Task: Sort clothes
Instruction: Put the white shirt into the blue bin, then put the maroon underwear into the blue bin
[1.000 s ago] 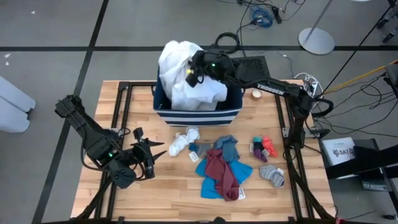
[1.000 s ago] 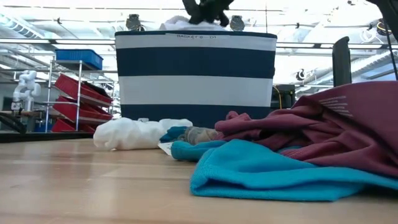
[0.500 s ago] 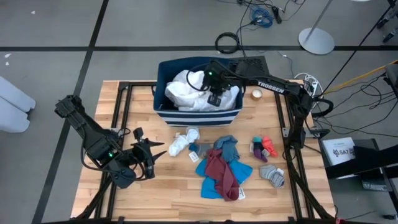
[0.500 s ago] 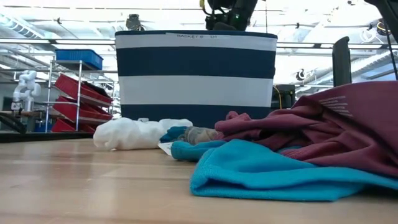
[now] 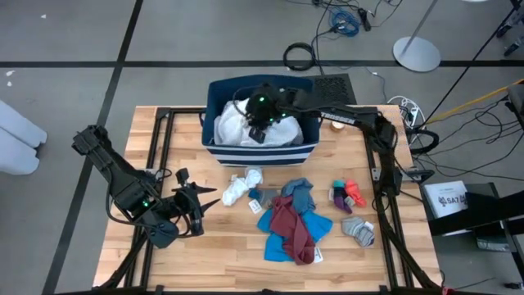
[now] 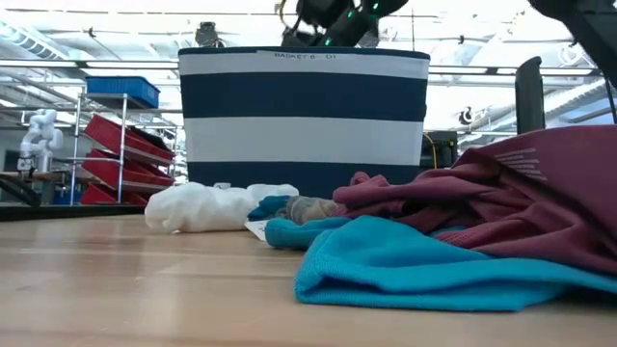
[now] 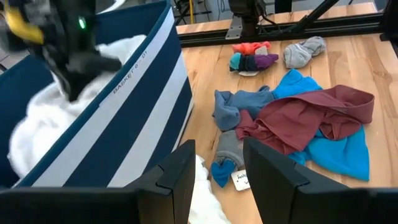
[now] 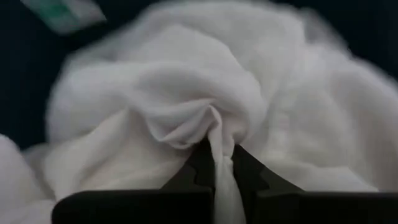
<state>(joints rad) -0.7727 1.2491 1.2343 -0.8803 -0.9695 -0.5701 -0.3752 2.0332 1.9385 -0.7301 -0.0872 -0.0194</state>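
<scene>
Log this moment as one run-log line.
right claw: shut on white garment, inside striped bin | left claw: open, waiting over table's left | maroon garment, blue garment: unsorted on table

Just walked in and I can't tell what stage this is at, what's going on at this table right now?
The robot is sorting clothes. The right gripper is down inside the navy striped bin, shut on a fold of the white garment that lies in it. The left gripper waits open over the table's left side, holding nothing. On the table in front of the bin lie a small white piece, a maroon and bright blue pile, and socks to the right.
</scene>
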